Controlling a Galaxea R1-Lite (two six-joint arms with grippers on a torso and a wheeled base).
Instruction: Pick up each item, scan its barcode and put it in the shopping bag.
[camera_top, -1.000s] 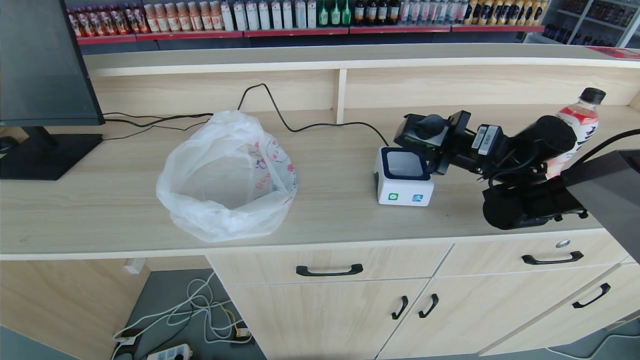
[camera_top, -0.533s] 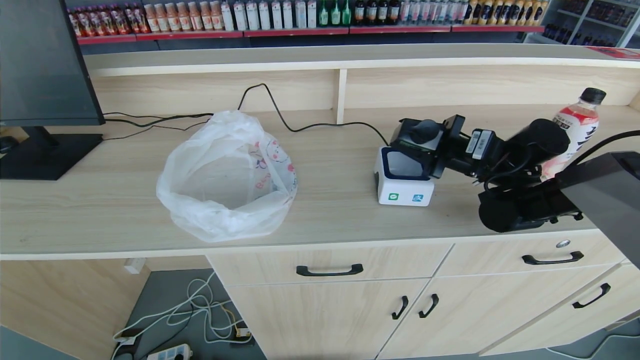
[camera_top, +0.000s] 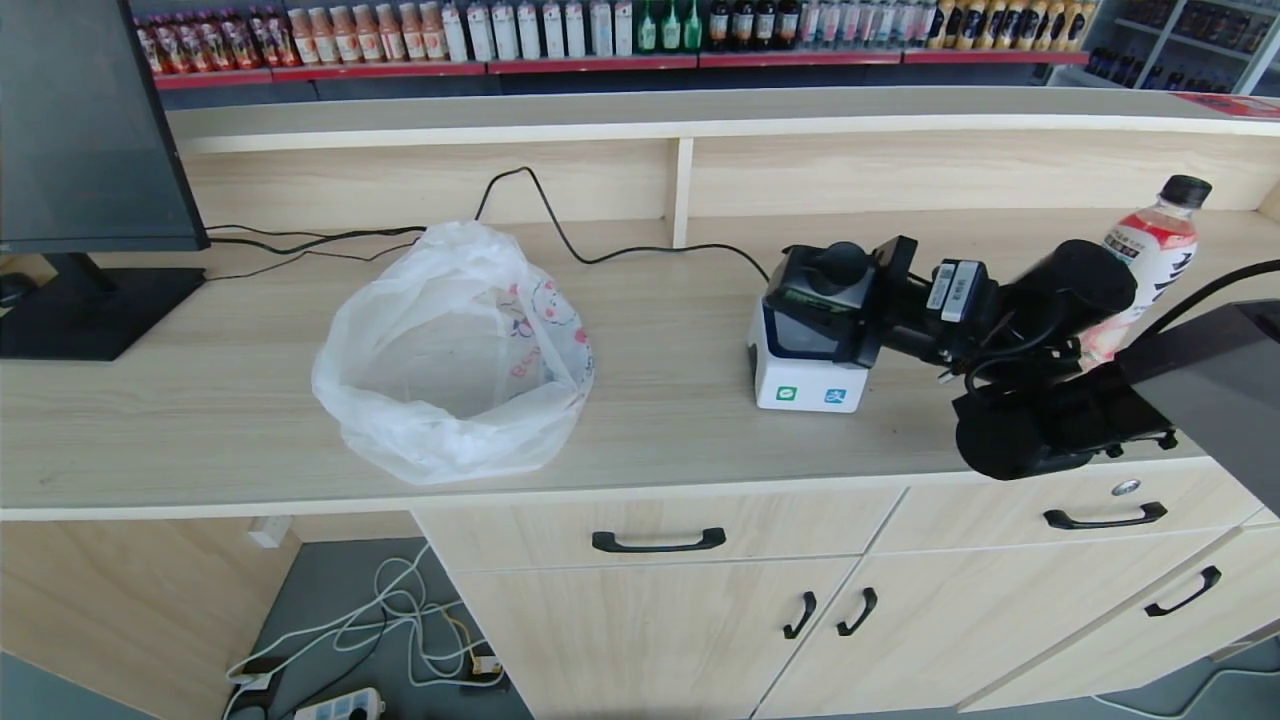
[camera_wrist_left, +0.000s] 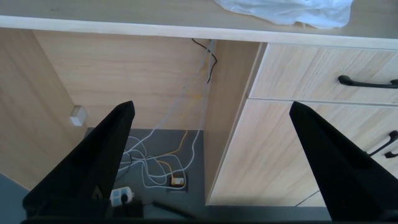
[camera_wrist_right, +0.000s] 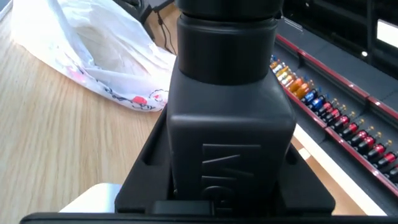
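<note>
My right gripper (camera_top: 866, 292) is shut on a black squarish bottle (camera_top: 825, 285) with a round cap. It holds the bottle just above the dark top of the white barcode scanner (camera_top: 805, 385). Close up in the right wrist view, the black bottle (camera_wrist_right: 227, 118) stands over the scanner's white corner (camera_wrist_right: 93, 198). The clear plastic shopping bag (camera_top: 455, 360) lies open on the counter to the left of the scanner. A pink drink bottle (camera_top: 1150, 255) with a black cap stands at the far right. My left gripper (camera_wrist_left: 211, 109) hangs open below the counter edge, holding nothing.
A monitor on a black stand (camera_top: 85, 180) sits at the counter's left end. Black cables (camera_top: 560, 235) run along the back of the counter to the scanner. Bare counter (camera_top: 670, 430) lies between bag and scanner. Drawers and cupboard doors (camera_top: 660, 540) are below.
My right arm has carried the black bottle leftward, from the scanner's right side to just over its top. The bag and drink bottle have stayed put.
</note>
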